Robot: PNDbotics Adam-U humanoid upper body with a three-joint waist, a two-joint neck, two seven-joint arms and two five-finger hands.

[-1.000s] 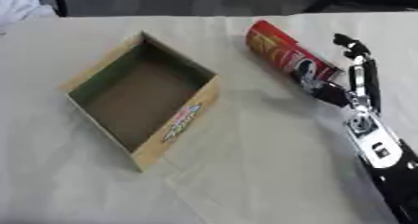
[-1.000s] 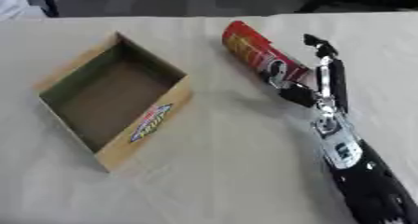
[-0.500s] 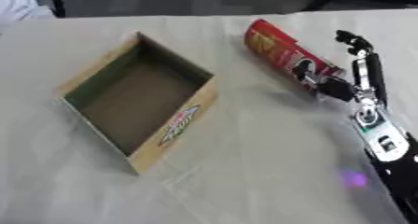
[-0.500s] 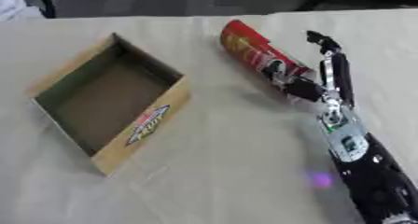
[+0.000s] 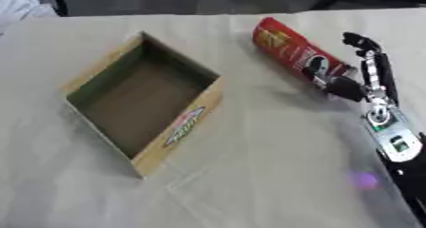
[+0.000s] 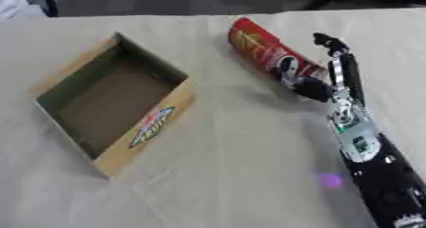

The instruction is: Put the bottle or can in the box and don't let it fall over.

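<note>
A red tube-shaped can (image 5: 293, 52) lies on its side on the cloth-covered table, its near end pointing toward my right hand. My right hand (image 5: 371, 78) comes in from the lower right and rests beside the can's near end, fingers pointing up and away just right of it with their tips curled over and the thumb (image 5: 343, 88) touching the end. The hand is open. An open cardboard box (image 5: 141, 101) with a printed label on its near wall stands empty left of the can. My left hand shows in neither view.
The table's far edge (image 5: 208, 14) runs along the top, with dark floor beyond. A small purple light spot (image 5: 363, 179) lies on the cloth beside my right forearm.
My right hand has barely moved and stays at the can's near end. The whole picture has hardly shifted. The can and box stay put.
</note>
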